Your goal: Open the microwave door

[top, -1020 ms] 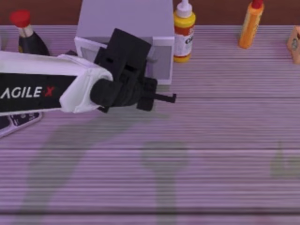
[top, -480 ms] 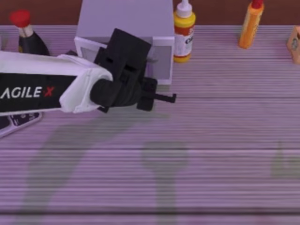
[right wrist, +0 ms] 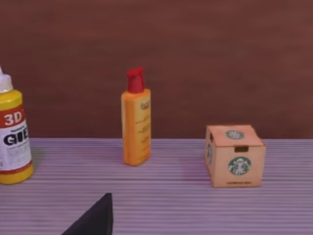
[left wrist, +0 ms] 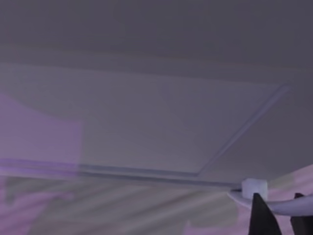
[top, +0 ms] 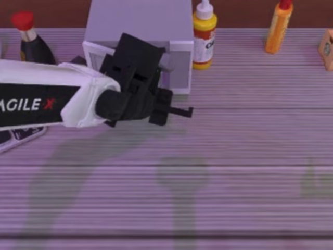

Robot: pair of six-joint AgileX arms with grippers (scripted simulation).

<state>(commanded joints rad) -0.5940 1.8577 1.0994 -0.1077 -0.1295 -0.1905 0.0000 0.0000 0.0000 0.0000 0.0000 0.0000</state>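
The pale grey-white microwave (top: 138,18) stands at the back of the table, left of centre. Its door (top: 177,65) with the greyish window faces the front and fills the left wrist view, door (left wrist: 146,122). My left gripper (top: 160,61) reaches in from the left and sits against the door front, its black wrist covering much of it. In the left wrist view the gripper (left wrist: 279,215) is open at the white door handle (left wrist: 254,187). My right gripper (right wrist: 78,227) is outside the top view; one dark finger (right wrist: 100,218) shows, with nothing beside it.
A dark bottle with a red cap (top: 31,41) stands left of the microwave. To its right stand a yellow glue bottle (top: 204,39), an orange bottle (top: 278,26) and a small cardboard box (top: 328,49). A flat scale (top: 21,135) lies under my left arm.
My left arm has shifted slightly to the left and toward the front, still at the handle. The bottles and box have not moved.
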